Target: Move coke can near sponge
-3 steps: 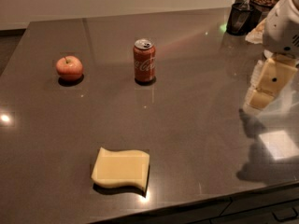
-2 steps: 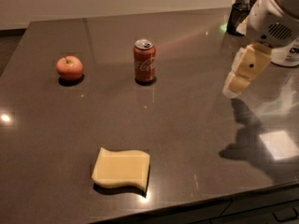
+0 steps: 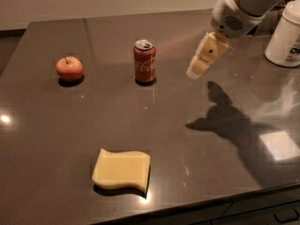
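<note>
None of the move looks done yet. At the left of the frame a red apple (image 3: 69, 68) sits on the desk (image 3: 42, 130). The sponge (image 3: 122, 169) lies flat at lower centre-left. The coke can (image 3: 145, 61) stands upright at upper centre, well apart from the sponge. Just right of the can, the claw (image 3: 196, 71) hangs in the air, not touching it and carrying nothing; whether it is open or closed I cannot tell. Reaching, grasping, carrying and setting down all appear left to do.
</note>
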Motion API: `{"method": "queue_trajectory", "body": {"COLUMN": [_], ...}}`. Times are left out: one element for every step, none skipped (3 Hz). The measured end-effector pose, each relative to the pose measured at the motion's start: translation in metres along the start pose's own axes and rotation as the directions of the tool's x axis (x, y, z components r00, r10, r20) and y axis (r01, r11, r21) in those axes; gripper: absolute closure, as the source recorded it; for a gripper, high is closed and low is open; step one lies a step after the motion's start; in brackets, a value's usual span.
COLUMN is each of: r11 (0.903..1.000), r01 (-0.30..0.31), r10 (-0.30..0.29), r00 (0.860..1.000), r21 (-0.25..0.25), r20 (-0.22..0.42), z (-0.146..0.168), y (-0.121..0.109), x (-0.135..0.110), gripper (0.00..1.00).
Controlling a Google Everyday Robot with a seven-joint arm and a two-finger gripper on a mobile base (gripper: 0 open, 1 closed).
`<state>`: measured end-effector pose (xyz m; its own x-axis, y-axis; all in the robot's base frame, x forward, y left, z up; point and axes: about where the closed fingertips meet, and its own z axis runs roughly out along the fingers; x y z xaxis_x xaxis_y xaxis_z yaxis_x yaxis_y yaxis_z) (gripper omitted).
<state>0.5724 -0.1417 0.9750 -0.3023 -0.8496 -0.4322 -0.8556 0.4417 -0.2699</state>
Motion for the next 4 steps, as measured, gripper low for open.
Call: {"method": "queue_trajectory", "body": {"r11": [1.0000, 0.9994, 0.9979, 0.9946], "r01": [-0.003, 0.006, 0.017, 0.034], "r10": [0.003, -0.004, -0.012, -0.023], "r00": [0.999, 0.998, 0.996, 0.994], "r21": [-0.004, -0.033, -0.063, -0.099], "r20": [0.034, 0.063, 0.086, 0.108], "z": [0.028, 0.061, 0.084, 0.102], "y": [-0.009, -0.013, -0.014, -0.009], "x": [-0.028, -0.058, -0.078, -0.096], "gripper": [0.00, 0.00, 0.00, 0.00]}}
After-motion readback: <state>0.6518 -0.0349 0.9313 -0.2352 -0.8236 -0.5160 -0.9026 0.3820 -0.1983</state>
